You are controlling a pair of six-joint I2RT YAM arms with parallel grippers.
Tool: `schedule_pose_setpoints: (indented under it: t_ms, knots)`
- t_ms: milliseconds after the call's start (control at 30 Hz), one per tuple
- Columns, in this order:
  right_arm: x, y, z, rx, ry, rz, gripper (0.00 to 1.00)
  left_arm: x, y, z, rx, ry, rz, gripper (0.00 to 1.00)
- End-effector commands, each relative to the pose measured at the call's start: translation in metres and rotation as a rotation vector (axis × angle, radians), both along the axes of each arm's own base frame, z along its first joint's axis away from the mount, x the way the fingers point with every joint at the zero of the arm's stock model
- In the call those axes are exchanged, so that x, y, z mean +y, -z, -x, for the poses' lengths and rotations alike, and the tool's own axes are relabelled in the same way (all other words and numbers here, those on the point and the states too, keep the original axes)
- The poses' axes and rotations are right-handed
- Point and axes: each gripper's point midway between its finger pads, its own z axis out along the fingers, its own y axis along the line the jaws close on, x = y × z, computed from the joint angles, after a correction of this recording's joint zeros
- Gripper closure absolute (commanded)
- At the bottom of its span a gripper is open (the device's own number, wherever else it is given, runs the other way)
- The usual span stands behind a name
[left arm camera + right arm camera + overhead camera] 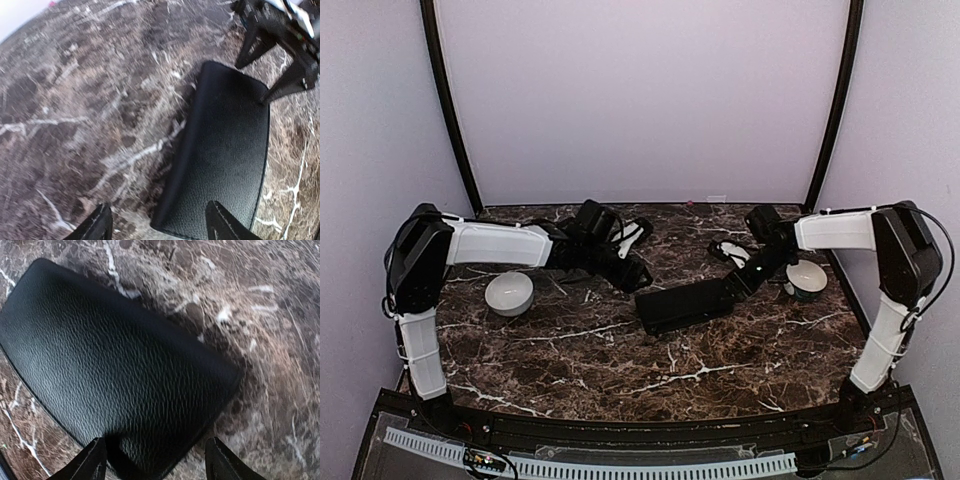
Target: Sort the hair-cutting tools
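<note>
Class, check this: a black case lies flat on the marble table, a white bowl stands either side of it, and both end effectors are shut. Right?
One slip: both are open. The wrist views show them partly open: the left end effector over one end of the case, the right end effector over the other. And the right-hand vessel is a teal mug, not a white bowl.

Dark brown marble-pattern table (pixel 620 360), white veining, low sheen. Behind the table, a plain pale lilac back wall (pixel 640 100). Matching side walls (pixel 370 150) flank the table. Two curved black poles (pixel 448 110) rise from the table's far corners. Light soft, even.
</note>
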Motion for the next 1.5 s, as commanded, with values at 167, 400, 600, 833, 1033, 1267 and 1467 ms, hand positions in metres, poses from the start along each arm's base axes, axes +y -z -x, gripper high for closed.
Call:
schedule_pose_setpoints:
  t_ms: [167,400,600,833,1033,1267,1467]
  knots:
    - [0.048,0.009,-0.004,0.181,-0.109,-0.117,0.45,0.001,0.014,0.058,0.088,0.068,-0.005,0.35]
    - [0.096,0.017,-0.013,0.188,-0.224,-0.111,0.50,0.021,0.021,0.088,0.123,0.024,-0.026,0.35]
    - [0.125,-0.001,-0.026,0.124,-0.274,-0.112,0.51,0.035,0.015,0.095,0.115,-0.016,-0.046,0.35]
    - [0.094,-0.061,-0.043,-0.043,-0.228,-0.093,0.44,0.016,0.012,0.108,0.059,0.058,-0.042,0.35]
    - [0.051,-0.108,-0.027,-0.273,-0.168,-0.067,0.41,-0.011,0.000,0.108,0.019,0.115,-0.006,0.41]
    - [0.017,-0.080,0.026,-0.263,-0.159,-0.043,0.37,-0.029,0.001,0.099,0.035,0.065,-0.003,0.38]
    - [0.020,-0.020,0.060,-0.100,-0.256,0.030,0.40,-0.023,0.004,0.094,0.058,-0.001,-0.020,0.37]
